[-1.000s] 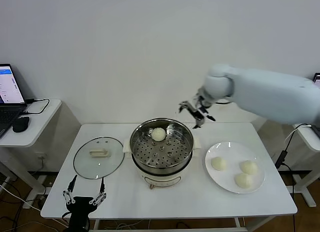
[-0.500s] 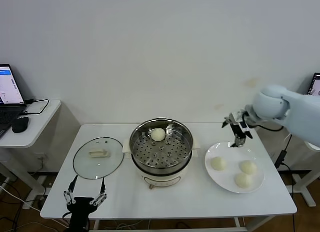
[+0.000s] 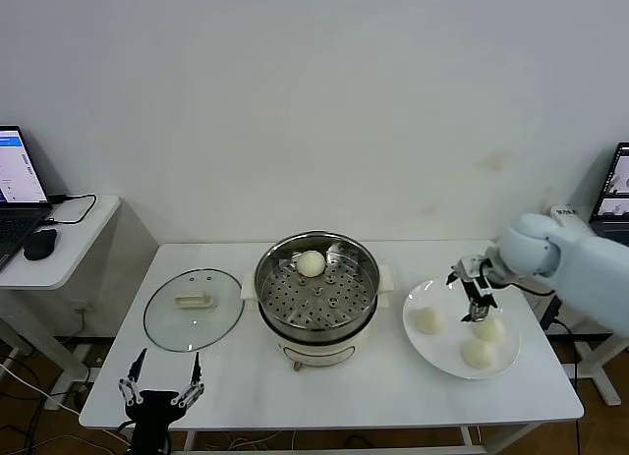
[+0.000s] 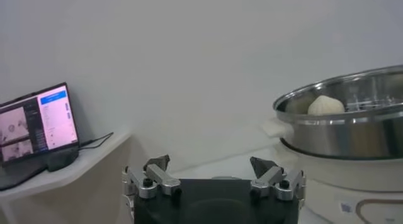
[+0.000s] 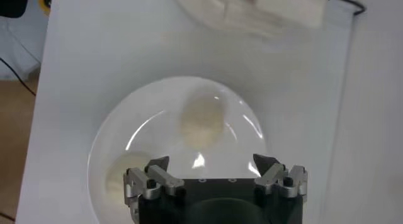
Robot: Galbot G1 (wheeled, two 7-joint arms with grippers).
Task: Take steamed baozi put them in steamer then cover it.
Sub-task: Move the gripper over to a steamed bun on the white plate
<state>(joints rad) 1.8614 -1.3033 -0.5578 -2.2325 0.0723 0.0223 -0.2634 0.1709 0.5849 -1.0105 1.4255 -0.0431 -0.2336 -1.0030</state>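
The steamer (image 3: pixel 295 327) stands mid-table with one steamed baozi (image 3: pixel 312 263) on its perforated tray; the left wrist view also shows the pot (image 4: pixel 352 128) and that bun (image 4: pixel 325 106). Three more baozi (image 3: pixel 428 319) (image 3: pixel 488 328) (image 3: pixel 479 353) lie on a white plate (image 3: pixel 442 349) to the right. My right gripper (image 3: pixel 474 290) hovers open just above the plate, between the buns; one bun (image 5: pixel 201 121) lies ahead of its jaws (image 5: pixel 211 165) and another (image 5: pixel 119 178) beside one finger. The cover (image 3: pixel 194 310) lies flat left of the pot. My left gripper (image 3: pixel 157 384) waits open at the table's front-left edge.
A side table on the left holds a laptop (image 3: pixel 18 170) and a mouse (image 3: pixel 41 244). The laptop (image 4: pixel 38 121) also shows in the left wrist view. Another screen (image 3: pixel 617 180) stands at the far right. Bare tabletop lies in front of the steamer.
My right arm has swung from above the steamer's right rim over to the plate and come down toward the buns. The left gripper has barely shifted.
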